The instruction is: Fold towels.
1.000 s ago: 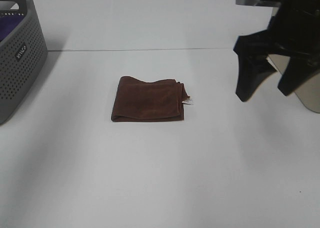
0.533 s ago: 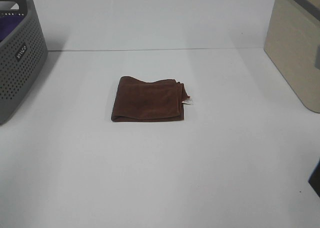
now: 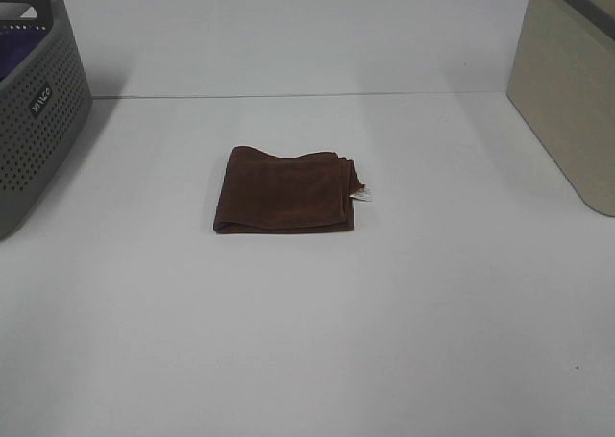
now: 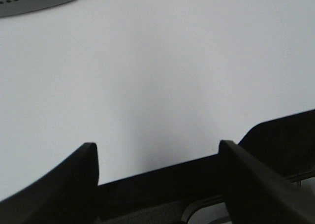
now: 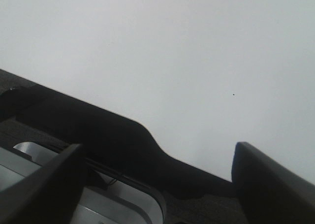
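The towel (image 3: 284,191) lies folded in the middle of the white table (image 3: 307,341), its white tag (image 3: 363,196) at the right edge. A grey basket (image 3: 36,101) stands far left, a beige bin (image 3: 569,91) far right. Both the left gripper (image 4: 157,150) and the right gripper (image 5: 157,152) have jaws wide apart, holding nothing, over bare table.

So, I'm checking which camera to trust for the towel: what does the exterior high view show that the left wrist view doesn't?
Only the exterior high view shows the folded towel with its white tag, and the beige bin.

Only the left wrist view shows the left gripper, jaws apart over bare surface, holding nothing.

Both show the white table and the grey perforated basket, though the wrist view catches just its edge.
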You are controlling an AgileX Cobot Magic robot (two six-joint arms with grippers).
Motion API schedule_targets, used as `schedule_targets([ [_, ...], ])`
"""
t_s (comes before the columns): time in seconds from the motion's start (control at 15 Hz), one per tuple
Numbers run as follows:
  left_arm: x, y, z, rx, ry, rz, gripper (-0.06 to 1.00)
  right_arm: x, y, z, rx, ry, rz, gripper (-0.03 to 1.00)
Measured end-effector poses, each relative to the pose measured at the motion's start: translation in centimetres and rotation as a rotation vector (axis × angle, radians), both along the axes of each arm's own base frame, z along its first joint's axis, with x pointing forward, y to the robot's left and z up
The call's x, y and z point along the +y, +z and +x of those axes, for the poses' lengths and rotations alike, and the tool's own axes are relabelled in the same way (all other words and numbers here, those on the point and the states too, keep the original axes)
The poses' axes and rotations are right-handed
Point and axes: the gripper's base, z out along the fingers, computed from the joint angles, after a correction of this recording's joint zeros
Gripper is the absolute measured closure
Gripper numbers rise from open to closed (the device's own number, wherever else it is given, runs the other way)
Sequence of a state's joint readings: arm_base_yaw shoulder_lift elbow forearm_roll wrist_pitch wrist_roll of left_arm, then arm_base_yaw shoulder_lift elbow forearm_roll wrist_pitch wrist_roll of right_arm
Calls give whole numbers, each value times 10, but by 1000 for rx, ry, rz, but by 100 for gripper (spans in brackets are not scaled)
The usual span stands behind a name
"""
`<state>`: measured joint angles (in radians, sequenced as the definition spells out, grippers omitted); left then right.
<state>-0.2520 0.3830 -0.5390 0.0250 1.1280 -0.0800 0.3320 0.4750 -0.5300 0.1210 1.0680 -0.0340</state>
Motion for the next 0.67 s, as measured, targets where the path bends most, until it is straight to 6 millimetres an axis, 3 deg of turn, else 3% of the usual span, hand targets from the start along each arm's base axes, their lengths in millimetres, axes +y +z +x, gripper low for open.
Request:
schedule_targets([
  [0.07, -5, -5, 3, -31, -60, -12, 31, -5, -1, -14, -81, 5, 17, 18],
  [0.2, -8, -7, 4, -38, -111, -20, 31, -8, 1, -21, -140, 18, 28, 18],
  [0.67, -9, -7, 3, -46, -152, 2, 31, -8, 2, -23, -174, 75, -4, 20],
])
